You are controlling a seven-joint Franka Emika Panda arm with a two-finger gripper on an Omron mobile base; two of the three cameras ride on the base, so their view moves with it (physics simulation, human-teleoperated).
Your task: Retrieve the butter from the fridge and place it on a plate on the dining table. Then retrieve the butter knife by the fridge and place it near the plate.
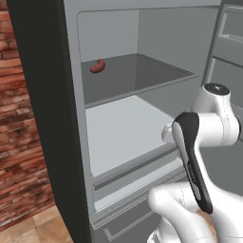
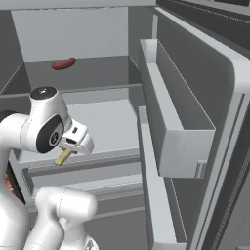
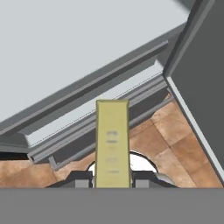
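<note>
The two-finger gripper (image 3: 112,180) clamps the thin pale-yellow butter stick (image 3: 112,144), which juts toward 12 o'clock before the tall grey open fridge (image 2: 102,122); a small red lump (image 2: 63,64) lies on the upper shelf.

Small red lump (image 1: 98,66), perhaps sausage; brick wall (image 1: 19,142) left.
</note>
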